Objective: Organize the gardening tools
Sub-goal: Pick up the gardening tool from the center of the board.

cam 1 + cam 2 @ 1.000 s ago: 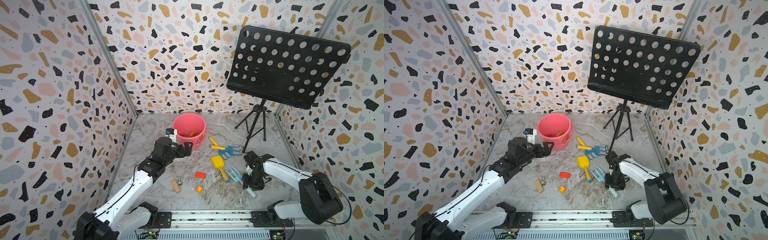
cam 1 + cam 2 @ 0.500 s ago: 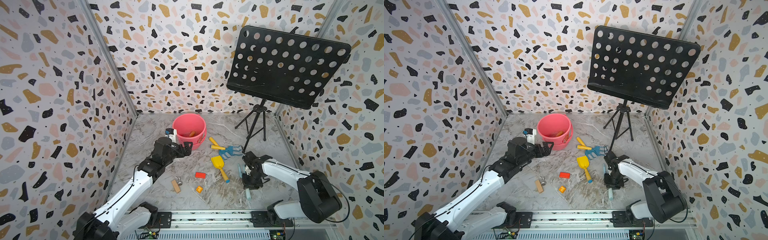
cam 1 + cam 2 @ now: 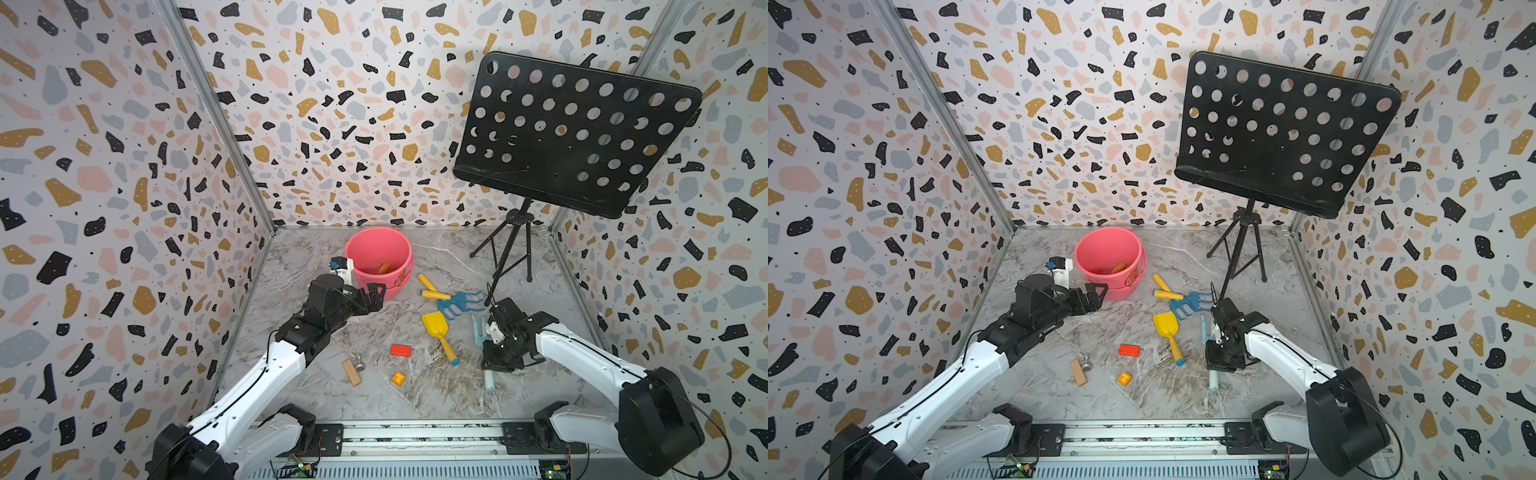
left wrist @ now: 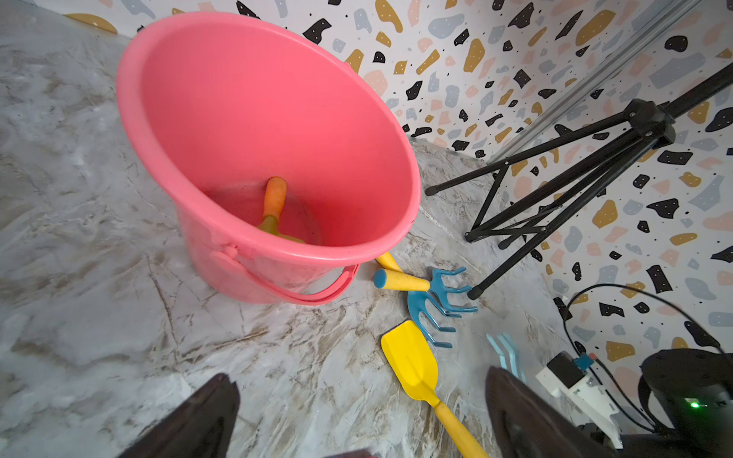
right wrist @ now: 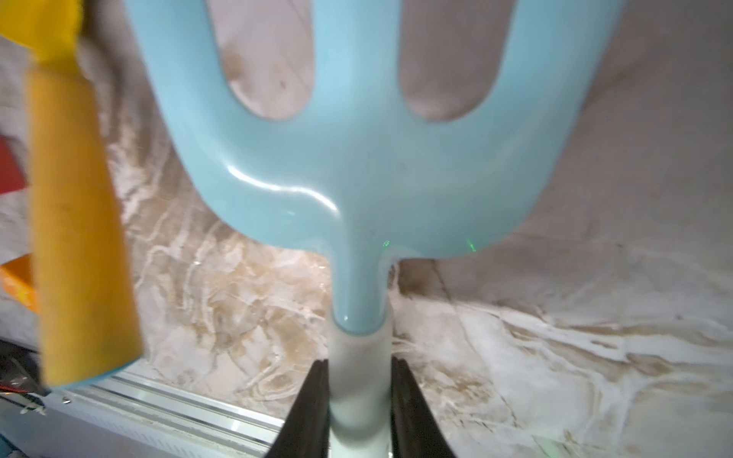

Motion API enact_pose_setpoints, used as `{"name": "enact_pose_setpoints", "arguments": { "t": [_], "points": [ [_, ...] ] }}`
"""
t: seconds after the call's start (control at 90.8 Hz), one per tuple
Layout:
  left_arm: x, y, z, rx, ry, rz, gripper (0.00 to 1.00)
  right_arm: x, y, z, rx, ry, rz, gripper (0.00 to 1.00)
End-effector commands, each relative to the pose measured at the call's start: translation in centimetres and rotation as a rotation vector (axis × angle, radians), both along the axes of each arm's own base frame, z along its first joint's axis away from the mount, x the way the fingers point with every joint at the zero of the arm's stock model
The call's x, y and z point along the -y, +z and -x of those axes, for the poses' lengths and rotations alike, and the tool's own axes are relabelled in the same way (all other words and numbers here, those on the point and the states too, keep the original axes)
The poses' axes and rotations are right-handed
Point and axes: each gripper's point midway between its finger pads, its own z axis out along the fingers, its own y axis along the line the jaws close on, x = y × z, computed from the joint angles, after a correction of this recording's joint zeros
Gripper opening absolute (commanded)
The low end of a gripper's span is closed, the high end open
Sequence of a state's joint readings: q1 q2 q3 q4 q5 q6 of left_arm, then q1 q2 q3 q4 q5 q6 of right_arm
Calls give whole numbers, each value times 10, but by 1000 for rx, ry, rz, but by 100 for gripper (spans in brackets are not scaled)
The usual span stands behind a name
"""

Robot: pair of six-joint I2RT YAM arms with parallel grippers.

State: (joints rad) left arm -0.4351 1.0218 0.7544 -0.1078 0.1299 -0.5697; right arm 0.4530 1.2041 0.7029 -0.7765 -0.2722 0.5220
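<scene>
Right wrist view: the right gripper (image 5: 359, 370) pinched the light-blue fork (image 5: 357, 178) by its handle, just beside the yellow scoop (image 5: 75, 222). Beyond lay two blue rakes (image 3: 461, 302). The left gripper (image 3: 371, 297) hung, jaws spread, before the pink bucket (image 3: 365, 249) holding an orange-handled tool (image 4: 275, 198).

One fork (image 5: 357, 178), perhaps four other tools (image 3: 435, 328), three blocks (image 3: 400, 350), bucket (image 3: 365, 249), knob (image 3: 359, 362), stand (image 3: 548, 178).

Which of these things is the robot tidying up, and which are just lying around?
For the job:
light-blue fork, yellow scoop, two blue rakes, orange-handled tool already inside the pink bucket.

Just lying about:
red block, orange block, wooden block, metal knob, black music stand.
</scene>
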Motion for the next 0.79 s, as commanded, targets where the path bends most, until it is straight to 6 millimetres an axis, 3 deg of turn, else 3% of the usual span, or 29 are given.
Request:
{"name": "enact_pose_setpoints", "arguments": {
  "t": [0.0, 0.264, 0.418, 0.782],
  "points": [
    [10, 21, 0, 21, -37, 44, 99, -18, 37, -19, 145, 37, -106, 0],
    [35, 40, 9, -1, -153, 116, 99, -53, 102, -54, 405, 127, -245, 0],
    [58, 54, 20, 3, -245, 133, 99, -77, 128, -69, 513, 197, -286, 0],
    [100, 67, 31, 40, -387, 111, 100, -131, 155, -77, 631, 394, -280, 0]
  ]
}}
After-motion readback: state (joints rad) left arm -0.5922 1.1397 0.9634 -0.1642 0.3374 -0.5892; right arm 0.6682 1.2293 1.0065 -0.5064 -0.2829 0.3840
